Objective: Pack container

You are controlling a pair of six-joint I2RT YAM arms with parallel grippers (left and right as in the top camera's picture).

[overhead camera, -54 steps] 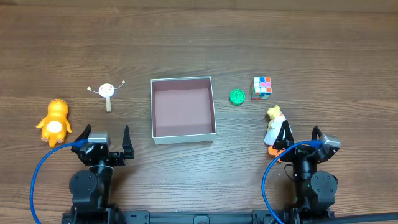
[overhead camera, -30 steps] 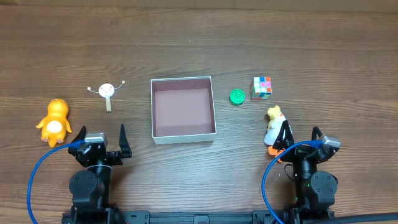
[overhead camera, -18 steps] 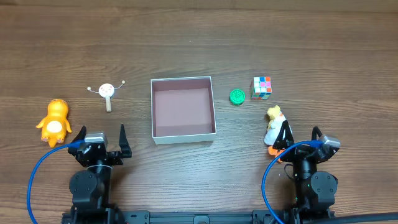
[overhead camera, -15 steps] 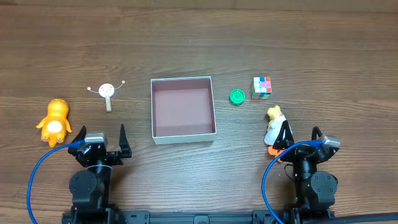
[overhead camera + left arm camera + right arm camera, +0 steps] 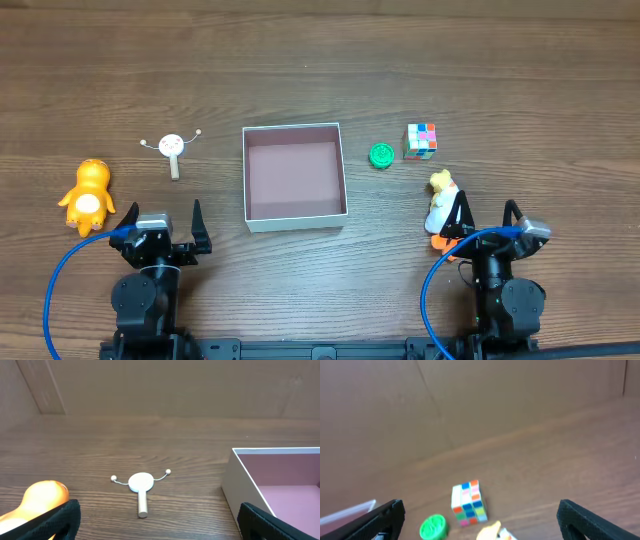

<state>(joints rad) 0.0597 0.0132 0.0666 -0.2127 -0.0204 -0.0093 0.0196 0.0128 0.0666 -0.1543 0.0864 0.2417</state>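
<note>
At the middle of the table (image 5: 320, 60) sits the container (image 5: 295, 185), open side up, and I see nothing in it but its bare pinkish floor. By my reading the packing has not begun: all five toys lie outside the white walls.

On my left side, an orange animal toy (image 5: 88, 195) lies near the table's edge, and a small white toy on a stick (image 5: 173, 147) lies between it and the container, apart from both. On my right, a green disc (image 5: 381, 155) is nearest the box, a coloured cube (image 5: 421, 141) is just beside the disc, and a yellow and white figure (image 5: 441, 205) stands nearer to me.

The left gripper (image 5: 163, 216) hangs low near the front edge with its fingers spread wide and nothing between them. The right gripper (image 5: 484, 218) is spread wide too and empty. Its inner finger overlaps the figure as seen from above, though they do not touch.

Everything is left to do: five picks, five drops into the box.
</note>
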